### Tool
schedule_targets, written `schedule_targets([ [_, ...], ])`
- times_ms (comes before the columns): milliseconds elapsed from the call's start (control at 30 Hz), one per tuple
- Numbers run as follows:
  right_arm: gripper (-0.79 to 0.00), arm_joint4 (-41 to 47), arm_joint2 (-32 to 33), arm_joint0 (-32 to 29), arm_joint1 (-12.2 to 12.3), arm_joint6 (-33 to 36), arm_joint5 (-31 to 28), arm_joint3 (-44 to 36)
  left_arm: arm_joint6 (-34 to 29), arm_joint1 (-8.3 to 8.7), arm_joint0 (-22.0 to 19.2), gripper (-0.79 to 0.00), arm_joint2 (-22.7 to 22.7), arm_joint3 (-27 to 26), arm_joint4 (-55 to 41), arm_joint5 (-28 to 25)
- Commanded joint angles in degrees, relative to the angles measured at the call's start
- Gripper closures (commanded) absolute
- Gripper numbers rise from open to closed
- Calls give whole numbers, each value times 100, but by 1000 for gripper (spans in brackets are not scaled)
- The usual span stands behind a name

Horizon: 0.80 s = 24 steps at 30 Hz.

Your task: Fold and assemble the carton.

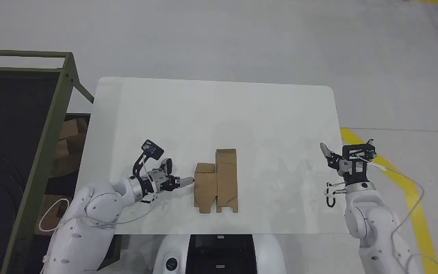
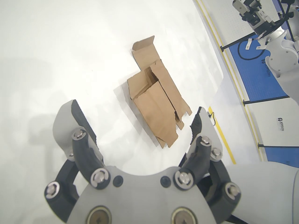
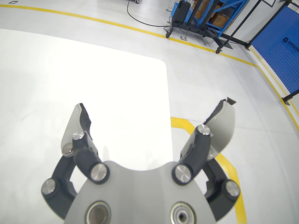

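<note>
White rectangular tabletop (image 1: pixel 205 109) with rounded corners, matte, seen from the left wrist (image 2: pixel 58 36) and from the right wrist (image 3: pixel 70 71) as well.

Olive-green metal frame rack (image 1: pixel 65 75) off the table's left side, with brown boxes under it.

Brown cardboard carton (image 1: pixel 217 179), mostly flattened, lying on the table near the robot-side edge, about midway across. Two panels side by side, one longer than the other. From the left wrist (image 2: pixel 155 94), layers parted slightly into a small dark opening, notched flaps at the nearer end.

Left gripper (image 1: pixel 179 182), grey with black pads, low over the table just beside the carton's left edge. Released, fingers spread wide (image 2: pixel 136 108).

Right gripper (image 1: pixel 346 147) at the table's right edge, well apart from the carton. Likewise released, fingers splayed (image 3: pixel 155 102).
</note>
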Motion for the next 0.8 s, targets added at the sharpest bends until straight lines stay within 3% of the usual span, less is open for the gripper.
schedule_targets([
  [0,-785,0,0,0,0,0,0,0,28,0,1,-785,-1,-3,2,-8],
  [367,-785,0,0,0,0,0,0,0,-51,8,-30,-785,157,94,-173,136],
  [567,-785,0,0,0,0,0,0,0,-494,27,-342,-785,433,439,-794,285],
  [767,-785,0,0,0,0,0,0,0,-541,8,-713,-785,800,871,-1107,641],
])
